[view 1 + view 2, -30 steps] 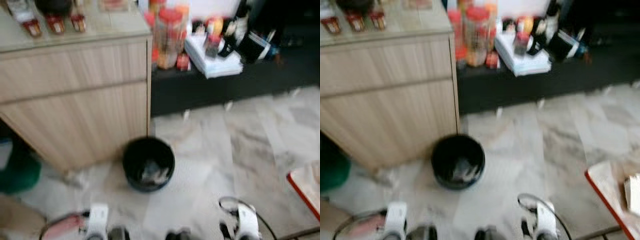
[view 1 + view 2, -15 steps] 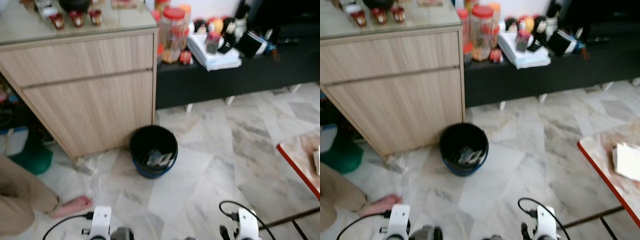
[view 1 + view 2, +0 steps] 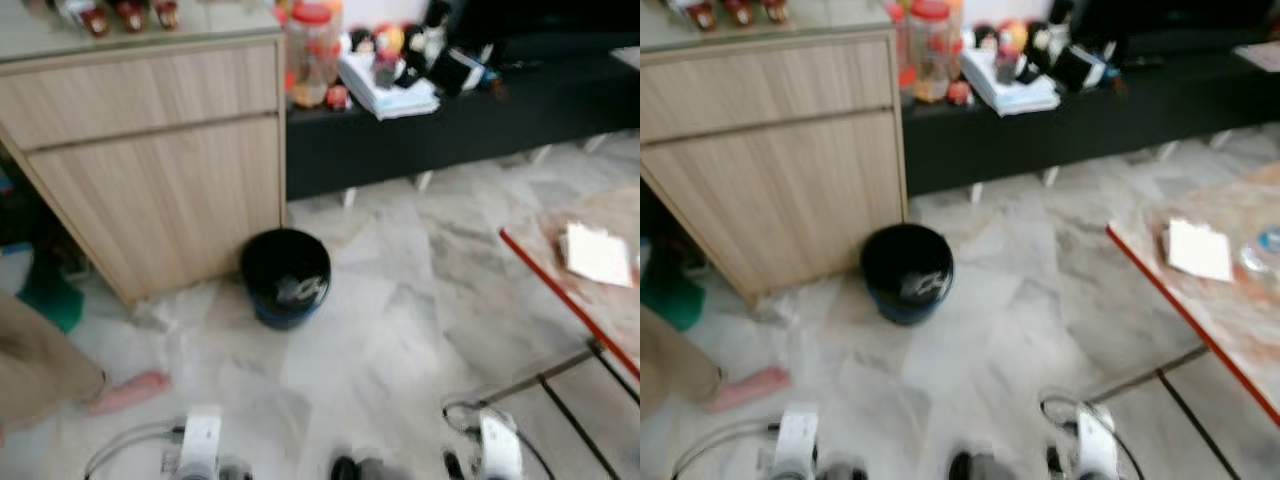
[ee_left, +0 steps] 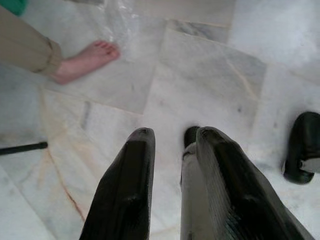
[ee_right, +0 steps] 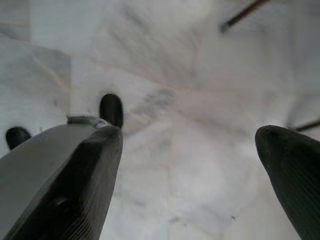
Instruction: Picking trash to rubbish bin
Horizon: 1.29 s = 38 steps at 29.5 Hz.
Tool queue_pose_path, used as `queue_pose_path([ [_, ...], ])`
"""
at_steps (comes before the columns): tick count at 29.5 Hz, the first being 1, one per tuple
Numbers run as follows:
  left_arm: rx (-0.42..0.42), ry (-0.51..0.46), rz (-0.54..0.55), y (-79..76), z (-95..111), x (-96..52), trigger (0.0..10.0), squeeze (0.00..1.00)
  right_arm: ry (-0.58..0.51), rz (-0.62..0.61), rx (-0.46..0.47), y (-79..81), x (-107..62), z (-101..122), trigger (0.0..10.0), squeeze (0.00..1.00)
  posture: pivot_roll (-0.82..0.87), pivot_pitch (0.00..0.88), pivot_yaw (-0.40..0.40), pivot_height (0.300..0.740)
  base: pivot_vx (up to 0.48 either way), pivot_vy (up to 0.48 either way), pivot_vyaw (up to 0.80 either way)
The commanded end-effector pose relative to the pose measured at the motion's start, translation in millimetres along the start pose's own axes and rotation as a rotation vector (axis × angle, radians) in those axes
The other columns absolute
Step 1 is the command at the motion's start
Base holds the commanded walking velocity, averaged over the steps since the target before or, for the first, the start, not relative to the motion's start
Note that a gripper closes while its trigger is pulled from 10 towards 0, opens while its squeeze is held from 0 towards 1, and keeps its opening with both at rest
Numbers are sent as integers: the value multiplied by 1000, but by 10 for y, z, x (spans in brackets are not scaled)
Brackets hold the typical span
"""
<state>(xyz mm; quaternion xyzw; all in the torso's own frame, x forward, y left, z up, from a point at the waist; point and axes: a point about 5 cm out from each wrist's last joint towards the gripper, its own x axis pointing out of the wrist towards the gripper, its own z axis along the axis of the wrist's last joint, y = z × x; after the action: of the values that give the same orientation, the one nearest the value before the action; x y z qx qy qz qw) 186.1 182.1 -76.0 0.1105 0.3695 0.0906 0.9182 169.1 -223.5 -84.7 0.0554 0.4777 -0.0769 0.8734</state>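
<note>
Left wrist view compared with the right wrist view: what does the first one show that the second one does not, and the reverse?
Left wrist view: the left end effector above the floor, a person's bare foot with a beige trouser leg, and some clear plastic film lying beyond it. Right wrist view: the right end effector, wide open and holding nothing, and a dark bar across the floor. Both: the pale marble floor and black rounded shapes, probably the robot's own feet.
</note>
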Motion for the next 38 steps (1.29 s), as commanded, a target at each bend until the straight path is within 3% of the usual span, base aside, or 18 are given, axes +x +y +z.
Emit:
queue_pose_path([
  [1, 19, 87, -13, -55, -204, -73, 10000, 0, 0, -23, -4, -79, -10, 9, 10000, 0, 29, 185, -142, 740, 0, 0, 0],
  [21, 2, 81, -3, -42, -155, -48, 10000, 0, -27, -29, 24, -87, -5, 73, 10000, 0, 20, 164, -143, 740, 0, 0, 0],
  [28, 10, 86, 9, 39, -188, -46, 10000, 0, -49, -2, 38, 7, 12, 123, 10000, 0, 32, 159, -117, 740, 0, 0, 0],
  [33, 31, 83, 15, 106, -196, -37, 10000, 0, -61, 20, 49, 97, 30, 184, 10000, 0, 45, 158, -88, 740, 0, 0, -800],
  [38, 46, 79, 58, 330, -207, -13, 10000, 0, -28, 47, 60, 246, 30, 31, 10000, 0, 69, 166, -41, 740, 0, 0, -788],
])
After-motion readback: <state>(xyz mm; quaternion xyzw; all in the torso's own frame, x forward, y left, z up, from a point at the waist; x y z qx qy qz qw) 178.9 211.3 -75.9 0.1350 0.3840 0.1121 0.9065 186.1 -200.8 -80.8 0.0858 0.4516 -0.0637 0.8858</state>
